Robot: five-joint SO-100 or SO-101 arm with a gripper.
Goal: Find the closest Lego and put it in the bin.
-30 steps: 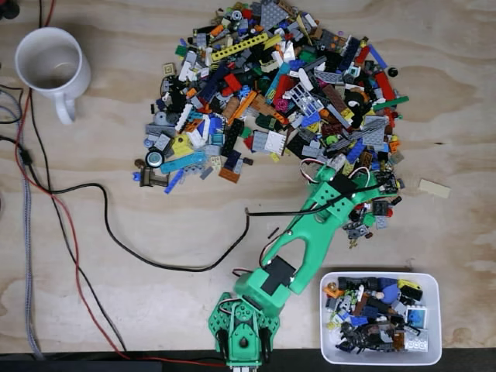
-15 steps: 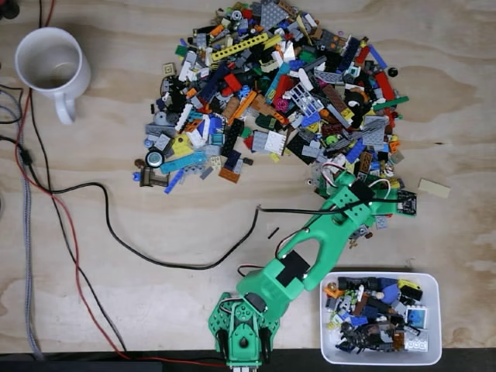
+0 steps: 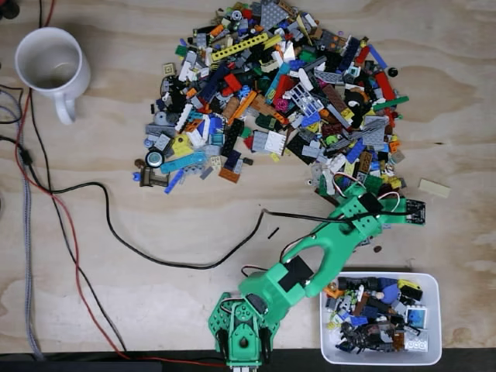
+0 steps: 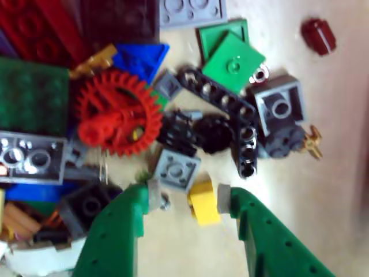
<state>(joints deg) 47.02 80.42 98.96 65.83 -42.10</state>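
Plywood surface (image 3: 93,256) is carrying the pile; our fingers (image 4: 187,199) are hovering apart around a yellow Lego (image 4: 203,206), not gripping; bin (image 3: 434,353), lower right, is waiting part-filled.

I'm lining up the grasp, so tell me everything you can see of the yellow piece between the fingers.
In the wrist view the yellow piece is a small, blocky, glossy plastic brick lying on the pale wooden table. It sits between the green gripper fingers, nearer the right-hand pad and apparently touching it; the left pad stands apart. A light grey plate lies just above-left. Blur hides its studs.
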